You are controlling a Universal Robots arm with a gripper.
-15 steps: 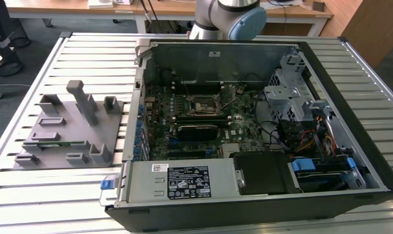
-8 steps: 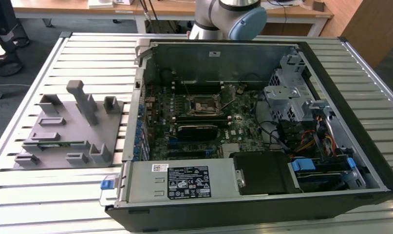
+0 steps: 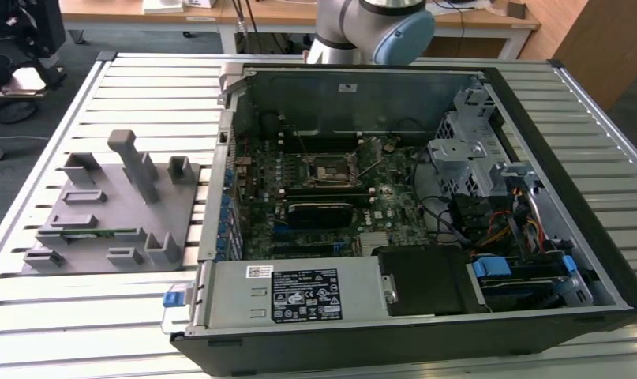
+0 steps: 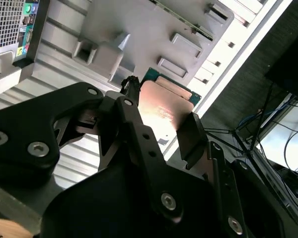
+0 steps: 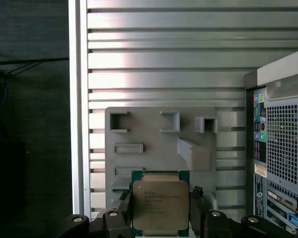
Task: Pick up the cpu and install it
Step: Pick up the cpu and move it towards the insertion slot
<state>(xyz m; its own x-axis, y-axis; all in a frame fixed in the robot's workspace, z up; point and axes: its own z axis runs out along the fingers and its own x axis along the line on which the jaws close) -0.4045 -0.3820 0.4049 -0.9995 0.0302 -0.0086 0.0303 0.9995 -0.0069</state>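
Black fingers (image 5: 197, 218) of the hand (image 5: 161, 214) are pinching the cpu (image 5: 160, 196) by two opposite edges in both wrist views. The hand is clenched on the chip and is holding it above the grey tray (image 5: 159, 129), with its silver top turned toward the wrist cameras. That tray is lying on the slatted worktop (image 5: 164, 54), and the computer case (image 5: 283, 148) is standing just beside it.

In the exterior view the tray is sitting at the exterior view's left, and the open case is taking up the middle and the exterior view's right. The arm (image 3: 376, 28) is showing at the top centre of the frame. The socket (image 3: 327, 170) is sitting on the board near the middle of the case. Its cover looks lifted, though it is too small to be sure.

As I judge it, the step in hand is carrying the chip to that socket. The grip is resting only on thin rims, so the carry is calling for a level chip and smooth, unhurried travel, since a jerk or tilt is risking a slip. The hand should be passing well above the case wall, squaring the chip's corners to the socket frame, and lowering straight down without any sideways sliding, because the contacts are likely bending easily.
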